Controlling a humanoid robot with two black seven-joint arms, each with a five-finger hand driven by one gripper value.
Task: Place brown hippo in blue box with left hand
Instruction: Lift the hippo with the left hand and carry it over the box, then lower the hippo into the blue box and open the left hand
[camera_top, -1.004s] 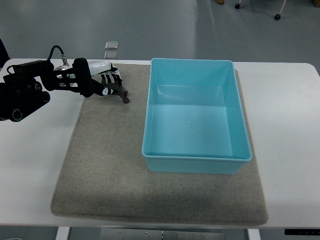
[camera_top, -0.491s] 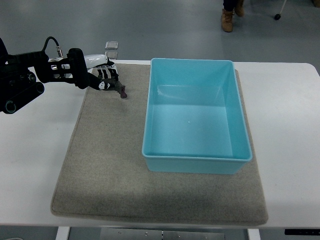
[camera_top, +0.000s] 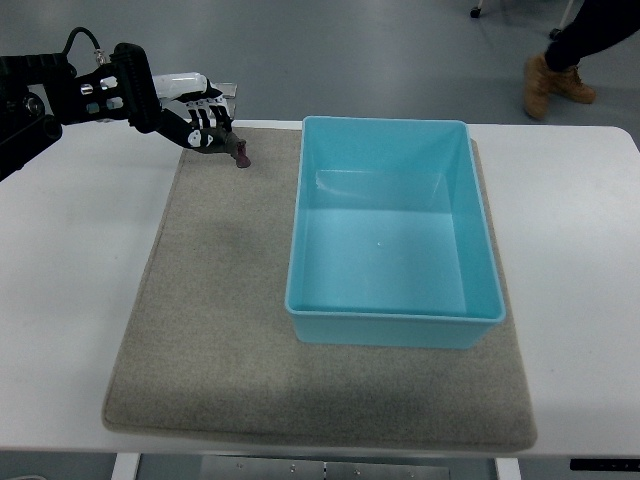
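Left hand (camera_top: 203, 122) grips the brown hippo (camera_top: 238, 155) above the grey mat (camera_top: 210, 330) on a white table (camera_top: 70, 300).

A small brown hippo (camera_top: 239, 154) hangs gripped left of the empty, upright blue box (camera_top: 391, 232).

One hippo (camera_top: 240, 155), one blue box (camera_top: 392, 315), one mat (camera_top: 210, 330), one hand (camera_top: 200, 120).

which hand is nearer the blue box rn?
Left. The left hand is beyond the blue box's far-left corner, over the mat's far edge, holding the brown hippo. The right hand isn't in view.
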